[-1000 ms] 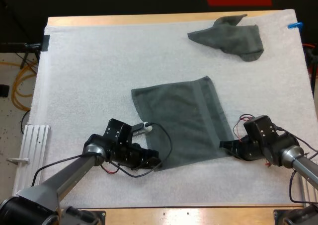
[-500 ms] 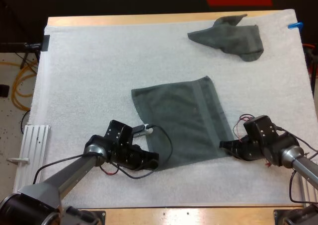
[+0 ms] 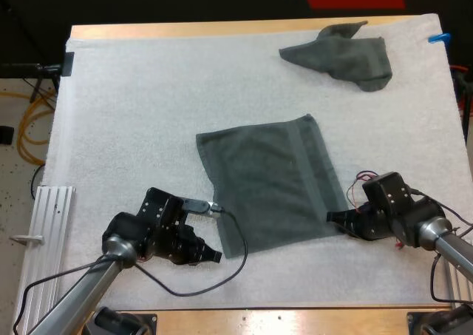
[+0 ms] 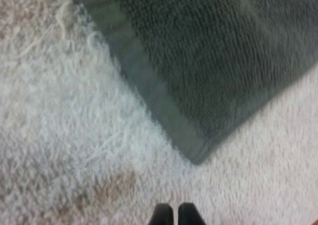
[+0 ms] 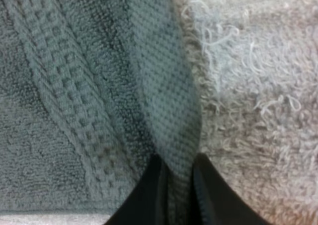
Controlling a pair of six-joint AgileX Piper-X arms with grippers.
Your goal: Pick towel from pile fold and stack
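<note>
— Where is the towel lying?
— The flat towel (image 3: pixel 270 180) is lying spread on the mat between the two pincers. The right pincer (image 3: pixel 334 217) is pinching its near right corner. In the right wrist view the black fingers (image 5: pixel 154 190) are pressing on the hem from both sides.

— And the left pincer?
— The left pincer (image 3: pixel 216 257) is sitting low over the mat just beside the towel's near left corner, apart from it. Its fingertips (image 4: pixel 161 216) are pressing together with nothing between them, and the corner is lying a little ahead of them.

— Is anything else lying about?
— A crumpled towel (image 3: pixel 344 54) is sitting well apart from both pincers, far beyond the right one, near the mat's far edge.

— How is the surface looking?
— The white mat (image 3: pixel 133 113) is covering nearly the whole wooden table (image 3: pixel 222 29), with bare wood showing along the far and near edges. Close up, its pile is looking shaggy, with loose loops beside the right pincer's fingers. A faint brownish patch (image 4: pixel 112 185) is showing near the left pincer's fingertips.

— And the room?
— Off the table on the left pincer's side, a ribbed metal rail (image 3: pixel 52 205) is lying along the mat's edge. Beyond it an orange cord (image 3: pixel 29 120) is coiling on the speckled floor (image 3: pixel 15 180).
</note>
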